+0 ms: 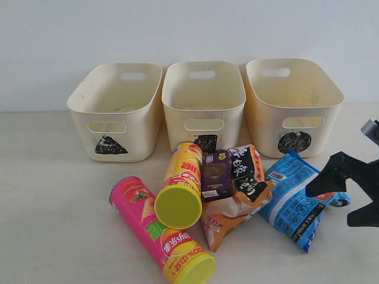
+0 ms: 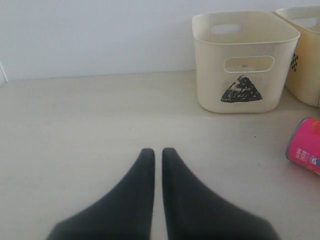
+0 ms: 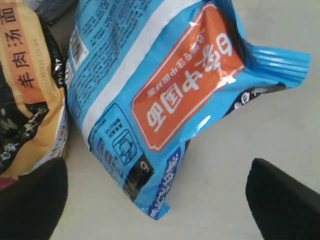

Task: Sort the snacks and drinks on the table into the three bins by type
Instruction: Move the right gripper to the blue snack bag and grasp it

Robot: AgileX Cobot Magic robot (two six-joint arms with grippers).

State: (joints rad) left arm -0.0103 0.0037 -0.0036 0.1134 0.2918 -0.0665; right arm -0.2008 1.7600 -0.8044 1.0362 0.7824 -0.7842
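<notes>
Lower your right gripper [image 3: 155,167], jaws spread wide above the blue bag [image 1: 293,201] lying farthest right on the table [image 1: 53,236], squarely over its middle before closing; your left gripper [image 2: 157,155] rests shut.

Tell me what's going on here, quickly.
The right gripper hovers open over the blue crinkly snack bag, not gripping it. The left gripper is shut above bare table near the triangle-marked cream plastic tub. The pink chip canister, yellow chip canister, dark purple drink carton and orange-and-black crinkly bag lie heaped in front of the three tubs; nothing shows inside them.
</notes>
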